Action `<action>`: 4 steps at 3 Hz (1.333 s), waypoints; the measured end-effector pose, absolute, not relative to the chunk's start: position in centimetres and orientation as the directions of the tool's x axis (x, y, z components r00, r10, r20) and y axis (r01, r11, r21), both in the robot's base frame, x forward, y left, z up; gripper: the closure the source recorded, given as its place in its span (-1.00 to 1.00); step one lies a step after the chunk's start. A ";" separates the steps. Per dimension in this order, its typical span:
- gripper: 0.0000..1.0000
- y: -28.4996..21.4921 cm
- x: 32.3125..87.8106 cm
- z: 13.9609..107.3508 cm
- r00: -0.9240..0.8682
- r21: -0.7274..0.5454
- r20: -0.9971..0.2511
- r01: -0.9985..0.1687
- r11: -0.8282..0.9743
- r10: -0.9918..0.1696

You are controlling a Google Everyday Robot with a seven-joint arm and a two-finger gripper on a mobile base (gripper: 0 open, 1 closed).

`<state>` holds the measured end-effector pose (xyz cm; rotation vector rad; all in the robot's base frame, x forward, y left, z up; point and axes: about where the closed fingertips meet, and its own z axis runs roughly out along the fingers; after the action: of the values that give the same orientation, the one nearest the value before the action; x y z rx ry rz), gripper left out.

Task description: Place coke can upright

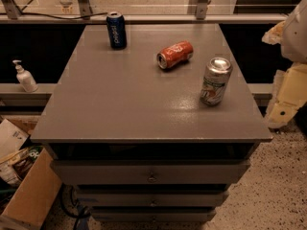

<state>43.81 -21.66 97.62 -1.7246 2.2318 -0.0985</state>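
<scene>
At the right edge of the frame, off the cabinet top, sits the gripper; it is open. Beyond the standing silver-white can, the red coke can lies sideways, upper centre, silver top facing left. It seems best gripped across the body, then tipped upright.

You see the coke can as glossy painted metal, bare at its end. The counter is smooth, semi-matt grey. The gripper, at the right edge, is pale matt plastic.
</scene>
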 end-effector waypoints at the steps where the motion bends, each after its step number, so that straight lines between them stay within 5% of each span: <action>1: -1.00 -21.7 43.8 97.6 -0.221 -0.246 -0.207 -0.931 0.269 -0.953; 4: -1.00 -13.6 50.1 97.8 -0.026 -0.313 -0.224 -0.945 0.097 -0.974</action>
<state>50.07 -13.64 97.78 -1.8830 2.0072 -0.1080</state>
